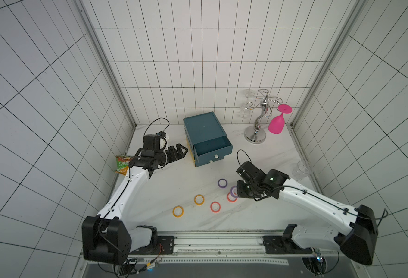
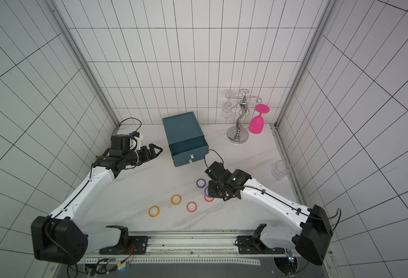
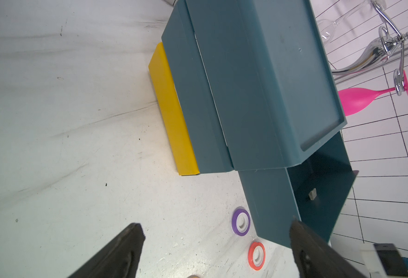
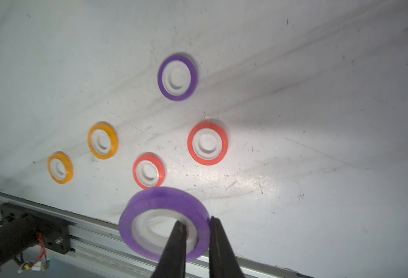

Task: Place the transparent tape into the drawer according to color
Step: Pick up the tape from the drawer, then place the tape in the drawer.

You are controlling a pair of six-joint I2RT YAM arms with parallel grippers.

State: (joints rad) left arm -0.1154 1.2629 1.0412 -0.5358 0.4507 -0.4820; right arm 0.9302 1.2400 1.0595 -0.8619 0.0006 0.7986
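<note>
- My right pincer [image 4: 195,220] is clenched on a purple roll [image 4: 150,202], one finger through its hole and one outside the rim. The roll hangs tilted, well clear of the table [image 4: 294,96].
- It is a small flat ring, a purple band around a pale see-through core.
- In a top view, the open drawer [image 1: 212,156] lies at eleven o'clock from it, the other purple roll [image 1: 222,183] at ten, and a red roll [image 1: 229,197] close at seven.
- I should lift straight, pinch the thin wall firmly, and clear the drawer's front lip before letting go.
- My left pincer [image 1: 183,151] stands released, at the cabinet's [image 1: 203,125] nine o'clock.
</note>
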